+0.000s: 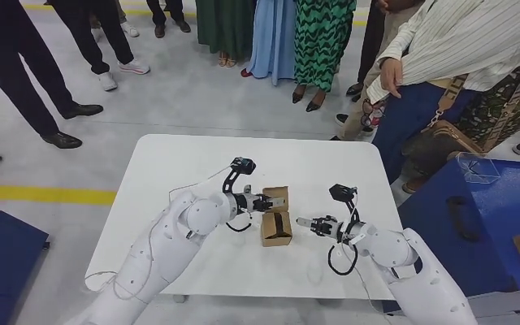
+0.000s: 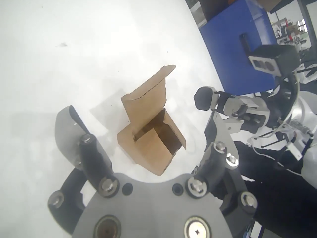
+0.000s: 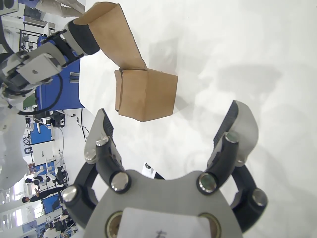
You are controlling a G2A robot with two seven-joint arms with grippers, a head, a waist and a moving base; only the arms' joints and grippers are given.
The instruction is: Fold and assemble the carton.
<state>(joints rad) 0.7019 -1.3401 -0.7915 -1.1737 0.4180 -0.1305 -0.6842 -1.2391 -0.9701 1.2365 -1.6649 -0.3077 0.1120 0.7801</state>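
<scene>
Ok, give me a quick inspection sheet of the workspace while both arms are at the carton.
surface: white table, a few dark specks.
job's things: brown carton standing mid-table, body formed, top open, one flap raised.
clutter: nothing seen.
grippers: left gripper fingers open, one finger by the raised flap, contact unclear; right gripper fingers open, apart from the carton's side.
cables: black cable loop at the right wrist; smaller cable loop under the left wrist.
surroundings: blue bin beside the table; yellow floor line.
</scene>
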